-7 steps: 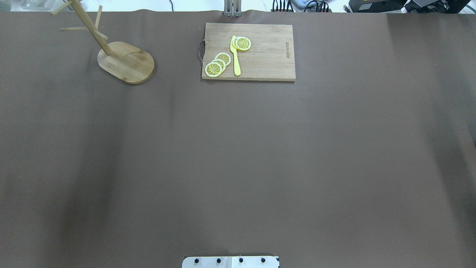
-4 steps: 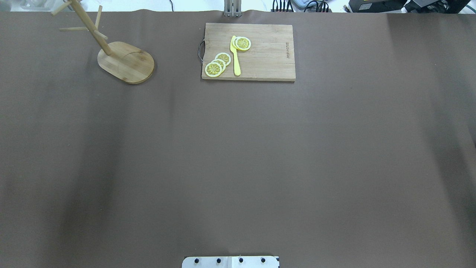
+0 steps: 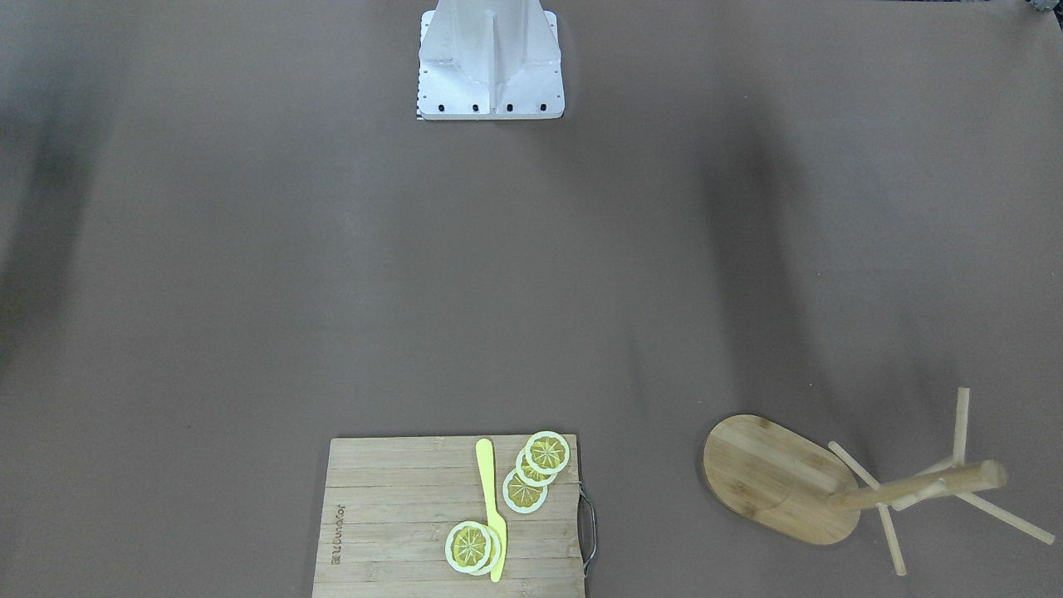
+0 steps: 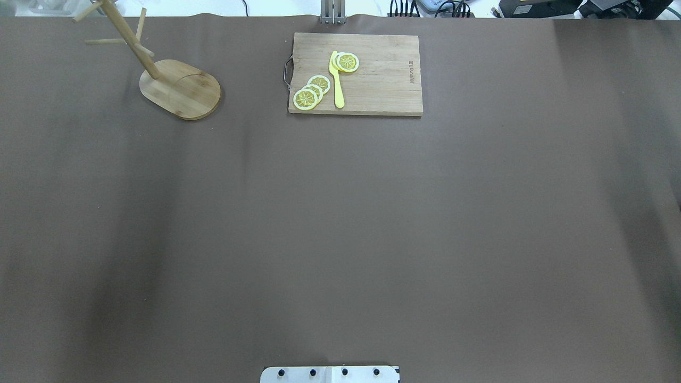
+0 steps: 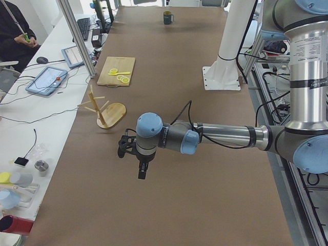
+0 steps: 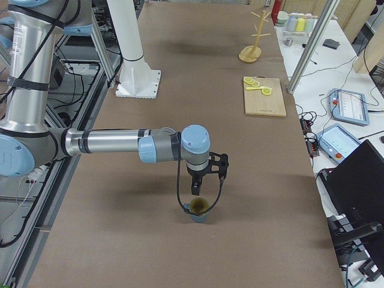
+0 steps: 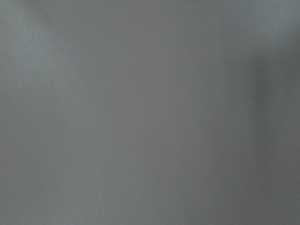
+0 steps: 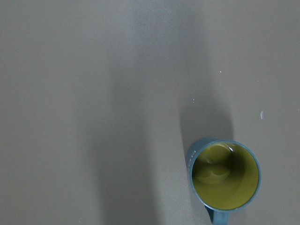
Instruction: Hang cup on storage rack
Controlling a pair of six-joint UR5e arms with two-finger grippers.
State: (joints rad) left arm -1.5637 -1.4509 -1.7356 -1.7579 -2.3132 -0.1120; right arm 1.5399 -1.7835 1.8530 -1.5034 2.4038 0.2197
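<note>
The slate-blue cup (image 8: 224,174) stands upright on the brown table, its yellowish-green inside showing, its handle at the frame's bottom edge. In the exterior right view the cup (image 6: 197,211) sits right below my right gripper (image 6: 199,198), whose fingers hang down well above it; it is open. The bamboo storage rack (image 4: 180,88) stands at the far left with bare pegs, and also shows in the front-facing view (image 3: 772,477). My left gripper (image 5: 134,161) hovers over bare table near the rack (image 5: 105,110); it is open.
A rectangular cutting board (image 4: 383,74) with lemon slices (image 4: 306,98) and a yellow knife (image 4: 337,80) lies at the far middle. The robot base (image 3: 490,58) stands at the near edge. A seated person (image 5: 15,25) and tablets are beside the table.
</note>
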